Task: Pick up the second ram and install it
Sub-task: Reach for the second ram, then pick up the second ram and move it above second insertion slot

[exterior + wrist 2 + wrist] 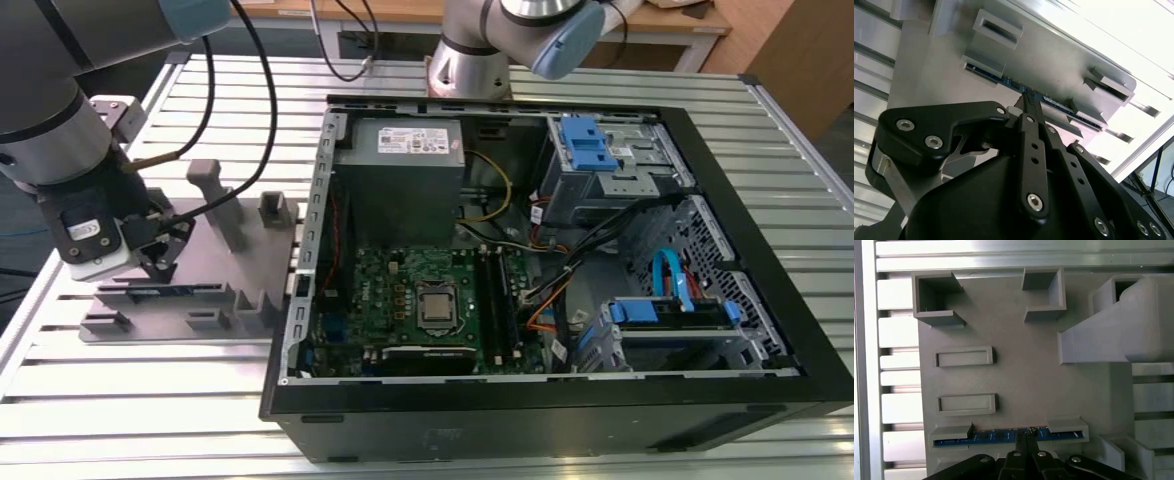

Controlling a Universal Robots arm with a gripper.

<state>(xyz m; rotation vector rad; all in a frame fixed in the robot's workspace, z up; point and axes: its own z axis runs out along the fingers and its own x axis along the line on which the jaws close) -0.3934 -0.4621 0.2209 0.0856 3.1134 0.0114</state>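
The second ram (171, 291) is a thin dark board with a bluish edge, standing on edge in the second slot from the front of the grey holder block (200, 322) at the exterior view's left. Its long edge shows in both wrist views (1055, 104) (994, 436), held between two end brackets. My gripper (163, 272) comes down from above onto the stick's middle. Its black fingers (1026, 130) are pressed together at the ram's top edge, and the tips (1030, 432) meet the stick about midway along. The ram still sits in the holder.
An open black computer case (534, 410) lies at the exterior view's right, with the green motherboard (400, 290) and its black memory slots (497, 300) exposed. Grey posts (214, 195) rise from the holder just behind my gripper. A second robot arm base (467, 60) stands at the back.
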